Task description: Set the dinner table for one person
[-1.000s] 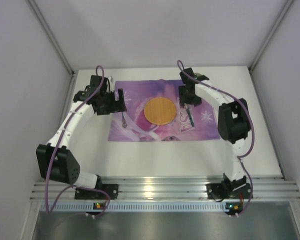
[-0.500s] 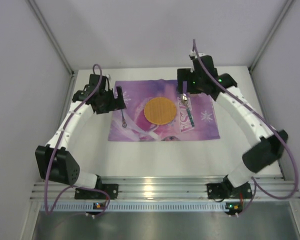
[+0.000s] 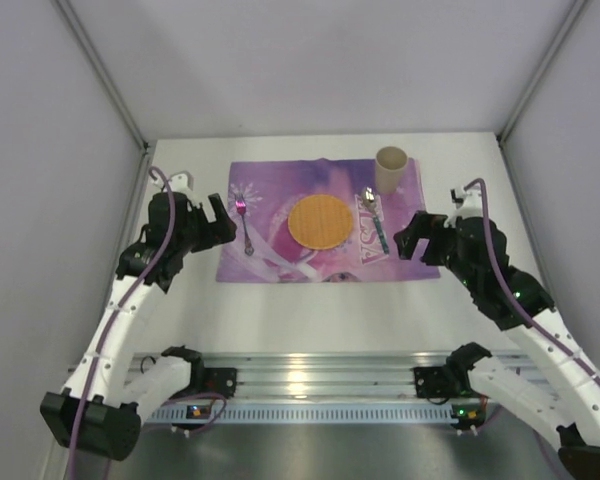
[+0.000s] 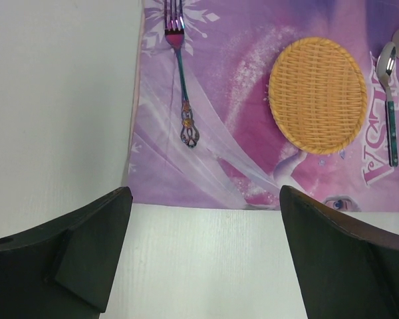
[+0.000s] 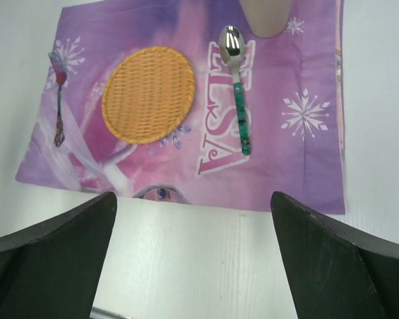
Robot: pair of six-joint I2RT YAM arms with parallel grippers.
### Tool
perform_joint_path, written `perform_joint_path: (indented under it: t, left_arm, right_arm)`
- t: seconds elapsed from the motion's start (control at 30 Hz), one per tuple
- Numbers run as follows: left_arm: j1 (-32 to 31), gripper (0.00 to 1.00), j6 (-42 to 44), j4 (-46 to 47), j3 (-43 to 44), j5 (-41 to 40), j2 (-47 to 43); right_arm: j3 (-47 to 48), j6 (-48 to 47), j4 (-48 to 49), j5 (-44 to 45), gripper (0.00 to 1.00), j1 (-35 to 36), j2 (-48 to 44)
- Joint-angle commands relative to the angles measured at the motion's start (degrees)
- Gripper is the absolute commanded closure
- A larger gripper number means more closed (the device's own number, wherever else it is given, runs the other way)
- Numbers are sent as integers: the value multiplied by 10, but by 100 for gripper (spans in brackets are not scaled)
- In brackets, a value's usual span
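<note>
Since half a second ago the right arm has drawn back toward the lower right part of the top view. A tall beige cup (image 3: 391, 170) now shows at the upper right corner of the purple printed cloth placemat (image 3: 280, 180), where the right arm was then.

At frame left, your left gripper (image 3: 218, 222) hangs over the mat's left edge, jaws spread wide with nothing in them. On the mat lie the iridescent metal fork (image 3: 244, 222), the round woven straw plate (image 3: 319, 221) at centre, the silver spoon with a green handle (image 3: 375, 222), then the cup. Your right gripper (image 3: 412, 240) hovers at the mat's right edge, equally wide open and empty.

The mat sits mid-frame on the large white matte dinner table (image 3: 310, 310).

The setting looks complete to me, so the next move probably calls only for pulling both arms clear without catching the cloth.

Only the top view shows the whole cup; the right wrist view crops it to its base at the upper edge. The left wrist view alone resolves the fork's ornate handle.
</note>
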Motion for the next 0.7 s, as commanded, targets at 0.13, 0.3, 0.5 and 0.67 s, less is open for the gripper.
perform_joint_path:
  t: [0.13,0.3,0.5,0.67]
  left_arm:
    - [-2,2,-20,55,-14,-25,-22]
    - [-2,1,-33,56,-12,-28,-28]
    - [-2,2,-29,42,-3,-35,-33]
    - [-2,2,-29,41,-8,-43,-40]
  right_arm:
    - [35,-9,16,25,0,0,7]
    - [41,-23,29,22,0,-1,14]
    - [49,-27,33,13,0,-1,28]
    - [39,-36,64,-10,0,-1,19]
